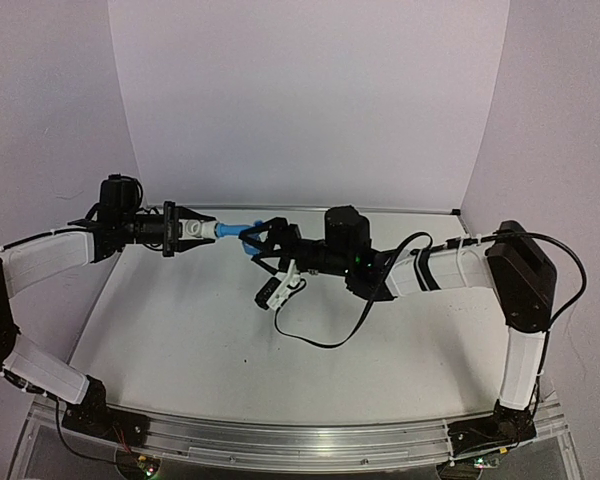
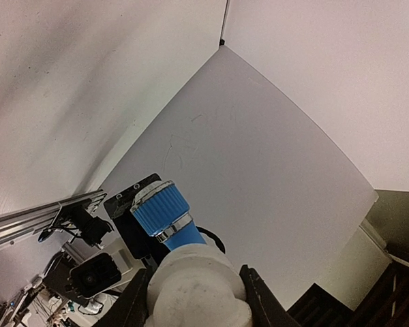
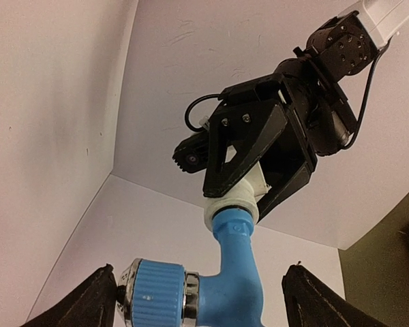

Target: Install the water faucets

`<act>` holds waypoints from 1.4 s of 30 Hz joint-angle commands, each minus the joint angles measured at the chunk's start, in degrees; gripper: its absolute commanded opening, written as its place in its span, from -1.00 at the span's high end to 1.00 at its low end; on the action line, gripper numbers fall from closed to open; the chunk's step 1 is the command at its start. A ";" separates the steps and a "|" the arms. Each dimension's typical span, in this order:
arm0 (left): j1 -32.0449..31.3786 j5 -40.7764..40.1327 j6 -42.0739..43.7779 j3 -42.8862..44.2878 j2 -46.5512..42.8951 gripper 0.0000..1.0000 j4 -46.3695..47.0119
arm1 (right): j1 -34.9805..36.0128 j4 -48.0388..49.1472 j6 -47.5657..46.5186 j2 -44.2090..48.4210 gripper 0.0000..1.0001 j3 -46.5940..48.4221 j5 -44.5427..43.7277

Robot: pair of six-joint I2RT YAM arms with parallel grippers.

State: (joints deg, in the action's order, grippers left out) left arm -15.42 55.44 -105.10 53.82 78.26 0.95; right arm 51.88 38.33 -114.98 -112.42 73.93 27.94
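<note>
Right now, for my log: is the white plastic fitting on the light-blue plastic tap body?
On: the white fitting rings the end of the light-blue tap body.

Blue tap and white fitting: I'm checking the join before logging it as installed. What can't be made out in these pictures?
- Seating depth: the end of the blue tap is hidden inside the white fitting in every view.
- Top external view: the join is too small to judge.
</note>
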 commanded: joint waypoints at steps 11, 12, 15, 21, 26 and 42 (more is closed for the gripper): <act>-1.22 2.82 4.74 1.16 -0.43 1.00 1.08 | 0.47 2.13 4.32 13.11 -0.83 -12.20 -6.03; -1.26 2.36 5.74 1.41 -0.20 1.00 1.07 | 0.43 3.44 6.90 14.36 -0.84 -13.32 -6.58; -1.19 -0.45 14.16 3.60 -0.27 1.00 1.07 | 0.45 0.70 27.36 18.61 -0.85 -14.16 -4.98; -1.28 -6.59 32.41 6.85 -4.67 1.00 1.07 | 0.10 -2.13 69.87 20.32 -0.90 -10.99 -3.06; -1.29 -7.08 35.56 6.99 -7.23 1.00 1.14 | -2.37 -5.75 92.16 18.12 -0.82 -6.64 4.31; -6.23 -3.90 29.81 10.01 -4.23 1.00 1.16 | -2.33 4.28 97.22 5.66 -0.49 1.52 2.94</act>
State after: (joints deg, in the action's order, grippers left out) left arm -20.14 50.96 -75.07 59.66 73.87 -1.04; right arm 49.28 34.92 -22.70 -104.99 71.88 30.94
